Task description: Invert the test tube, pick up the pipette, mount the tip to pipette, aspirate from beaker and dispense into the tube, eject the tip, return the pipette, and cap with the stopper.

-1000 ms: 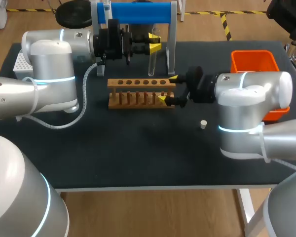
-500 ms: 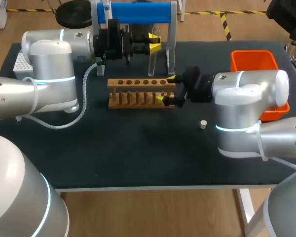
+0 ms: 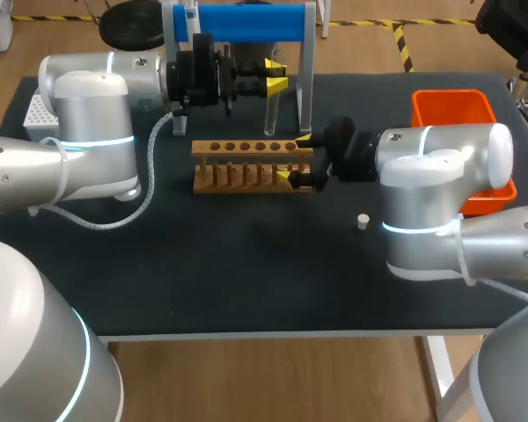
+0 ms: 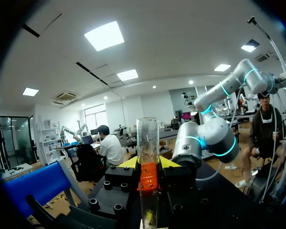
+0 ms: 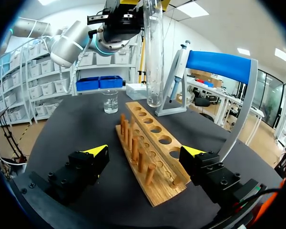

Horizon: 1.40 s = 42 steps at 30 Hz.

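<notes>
- My left gripper is clamped on the test tube, one yellow tip on each side near its upper end, holding it upright behind the wooden rack.
- From the right wrist the tube's rounded end points down, just beyond the far row of holes. I can't make out whether it touches the table or hangs just above it.
- My right gripper is spread wide at the rack's right end, a finger on either side and neither touching wood. It grips nothing.
- My read is that the inverting is done, mouth up, and the pipette step comes next.
- Next call: keep the tube still while the right gripper goes to pick up the pipette.
- The pipette hangs on its stand, the beaker sits past the rack, and the stopper lies near my right arm, all waiting.
</notes>
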Tool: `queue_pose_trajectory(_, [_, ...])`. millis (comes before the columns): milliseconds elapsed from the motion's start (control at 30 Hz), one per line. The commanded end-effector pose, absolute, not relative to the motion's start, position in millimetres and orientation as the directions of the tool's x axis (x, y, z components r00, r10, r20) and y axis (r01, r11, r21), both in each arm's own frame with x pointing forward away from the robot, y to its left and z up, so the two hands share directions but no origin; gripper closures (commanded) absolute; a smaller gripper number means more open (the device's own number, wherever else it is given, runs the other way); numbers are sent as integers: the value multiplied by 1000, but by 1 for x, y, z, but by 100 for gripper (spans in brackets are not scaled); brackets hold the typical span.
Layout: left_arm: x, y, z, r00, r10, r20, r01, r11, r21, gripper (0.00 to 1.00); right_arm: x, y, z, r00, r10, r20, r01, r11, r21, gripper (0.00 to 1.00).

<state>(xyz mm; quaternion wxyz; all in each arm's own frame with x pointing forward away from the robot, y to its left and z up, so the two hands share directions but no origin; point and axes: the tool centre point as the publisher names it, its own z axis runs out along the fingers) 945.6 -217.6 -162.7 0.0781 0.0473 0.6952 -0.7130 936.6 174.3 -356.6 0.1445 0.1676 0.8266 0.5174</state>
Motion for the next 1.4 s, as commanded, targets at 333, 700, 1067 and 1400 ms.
queue_pose_trajectory(333, [946, -218, -163, -983, -43, -176, 177, -21, -984, 100, 935, 177, -360, -898, 432, -79, 121, 418, 901, 0])
queue_pose_trajectory(700, [946, -218, -163, -983, -43, -176, 177, -21, -984, 100, 935, 177, -360, -897, 434, -82, 119, 417, 901, 0])
queue_pose_trajectory(1067, [950, -217, -166, -985, -44, -164, 165, -16, -986, 100, 935, 177, -360, -897, 434, -82, 119, 417, 901, 0])
queue_pose_trajectory(1400, [956, -218, -174, -988, -48, -148, 149, -21, -989, 100, 935, 177, -360, -897, 434, -82, 119, 417, 901, 0])
